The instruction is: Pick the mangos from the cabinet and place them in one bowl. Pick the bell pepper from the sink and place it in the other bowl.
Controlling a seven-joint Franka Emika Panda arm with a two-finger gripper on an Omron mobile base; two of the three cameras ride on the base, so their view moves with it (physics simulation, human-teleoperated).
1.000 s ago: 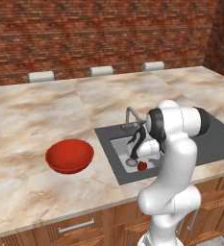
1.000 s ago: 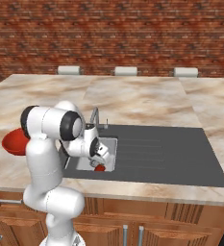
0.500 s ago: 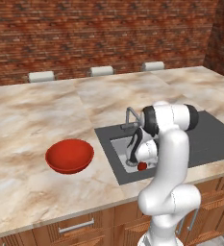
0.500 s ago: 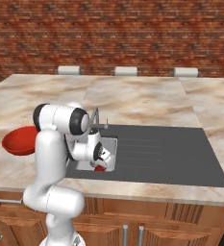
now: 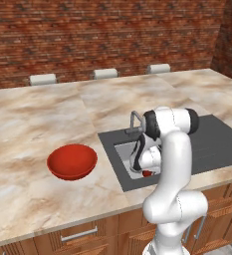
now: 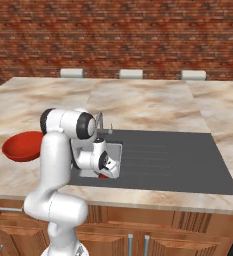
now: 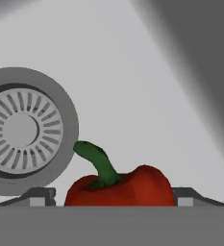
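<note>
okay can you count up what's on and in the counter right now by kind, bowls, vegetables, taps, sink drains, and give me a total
Bowls: 1, the red bowl on the counter.
Vegetables: 1, the bell pepper in the sink, between the pincer tips.
Taps: 1, the faucet behind the basin.
Drains: 1, the round drain beside the pepper.
Total: 4

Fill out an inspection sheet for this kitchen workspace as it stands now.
Surface: marble counter, with a dark drainboard panel beside the sink.
Job's things: bell pepper on the floor of the sink, next to the round drain; red bowl on the counter, with nothing in it.
Clutter: nothing seen.
End effector: down in the sink, one fingertip on each side of the bell pepper; contact cannot be told.
Cables: nothing seen.
Surroundings: brick wall, faucet, wooden drawers below.
</note>
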